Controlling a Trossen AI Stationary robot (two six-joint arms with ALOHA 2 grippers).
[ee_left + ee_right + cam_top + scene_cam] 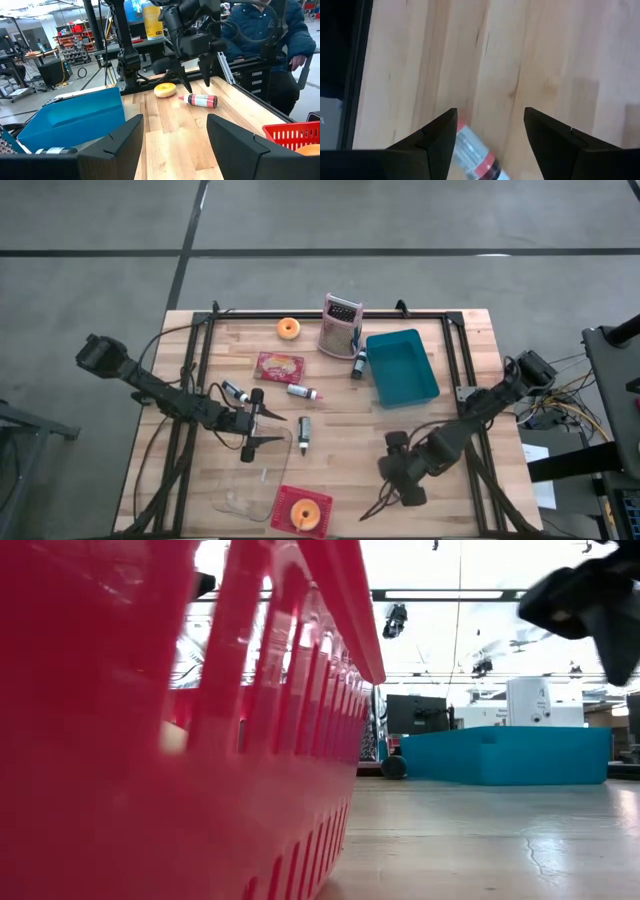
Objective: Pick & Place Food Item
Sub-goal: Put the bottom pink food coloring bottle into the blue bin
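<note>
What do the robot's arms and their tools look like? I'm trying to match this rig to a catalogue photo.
Both arms are dark, nearly black, built of slim tubular links with bulkier rounded joints. The left tool and right tool each end in two matte dark fingers, broad at the base and tapering to angular tips. Thin dark cables run along the left arm, and a loose bundle trails by the right arm's base.

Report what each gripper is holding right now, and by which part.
Nothing is held. The left gripper is open above the edge of a clear plastic container, and the right gripper is open too, with only wood and part of a small bottle below it.
</note>
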